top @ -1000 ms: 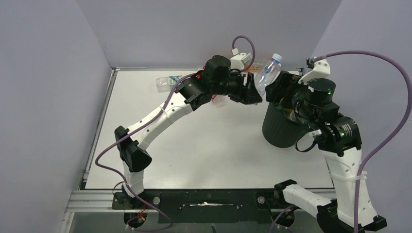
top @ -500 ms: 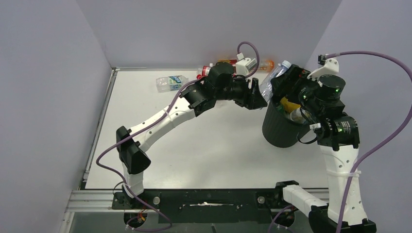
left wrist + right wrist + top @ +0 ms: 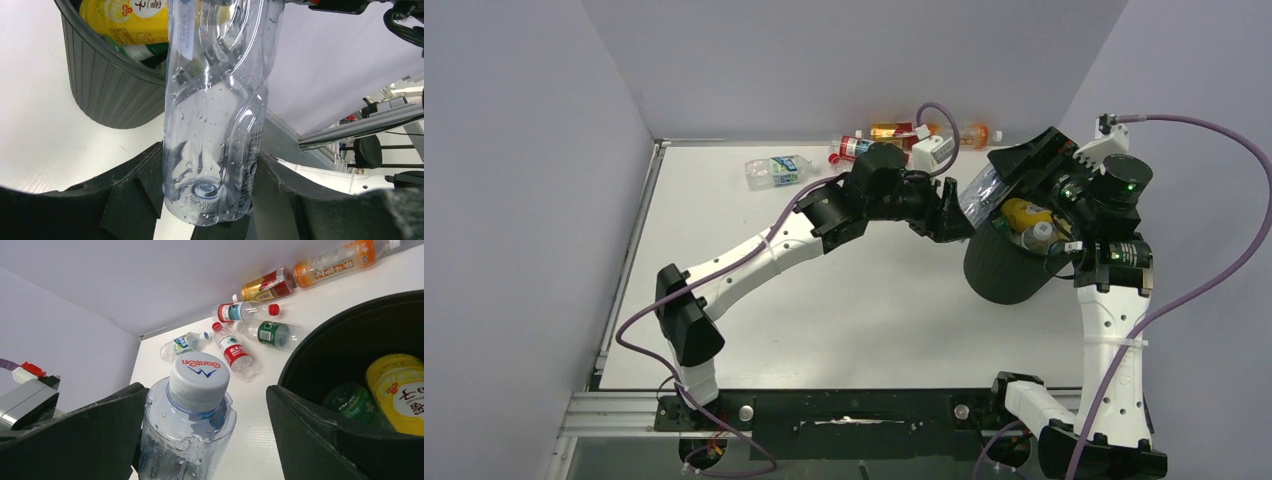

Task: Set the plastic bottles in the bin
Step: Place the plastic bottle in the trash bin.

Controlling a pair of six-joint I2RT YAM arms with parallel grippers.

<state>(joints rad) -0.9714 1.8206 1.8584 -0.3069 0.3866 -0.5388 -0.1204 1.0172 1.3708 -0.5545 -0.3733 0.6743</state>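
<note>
Clear bottle point(image 3: 215, 115), base clamped in left jaws, points cap-first between wide-open right jaws.

Top external: mounted high behind the near edge, directed down over the whole desk point(image 3: 864, 320). Left wrist: set very near the base of the clear bottle point(image 3: 215, 110), faced right toward the bin point(image 3: 110, 90). Right wrist: set near its cap point(image 3: 199, 380), faced far-left. Bottle and bin shared throughout.

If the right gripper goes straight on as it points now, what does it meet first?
Most likely the clear bottle: its white cap sits between the fingers of the open right gripper; depth is unclear.
</note>
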